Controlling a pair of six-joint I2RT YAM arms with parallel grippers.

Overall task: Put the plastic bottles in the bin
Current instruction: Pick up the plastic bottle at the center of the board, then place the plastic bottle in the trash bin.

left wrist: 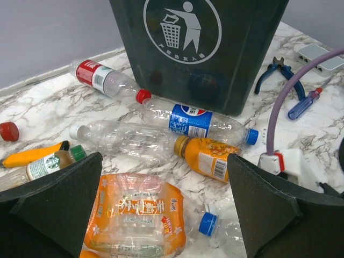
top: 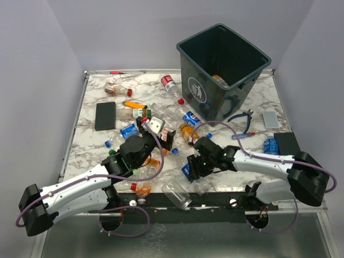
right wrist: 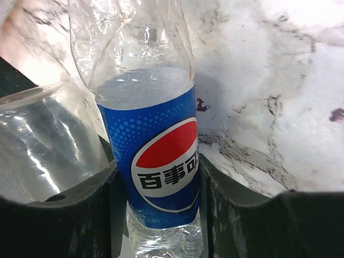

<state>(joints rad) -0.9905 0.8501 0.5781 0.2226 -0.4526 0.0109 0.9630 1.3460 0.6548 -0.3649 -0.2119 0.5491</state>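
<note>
The right tool [top: 192, 169] is clamping a Pepsi bottle [right wrist: 161, 161], whose ends are running out of frame. The left tool [left wrist: 165, 161] is gaping wide above a crushed orange-labelled bottle [left wrist: 140, 215].

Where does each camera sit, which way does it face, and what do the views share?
Top external: above and behind the bases, looking down at table and bin; both arms, left gripper and right gripper, show.
Left wrist: low, facing the bin's logo side; its open fingers frame the bottom.
Right wrist: close above the table; its fingers flank a Pepsi bottle.
Shared: bin in top and left wrist; Pepsi bottle in top and right wrist.
</note>
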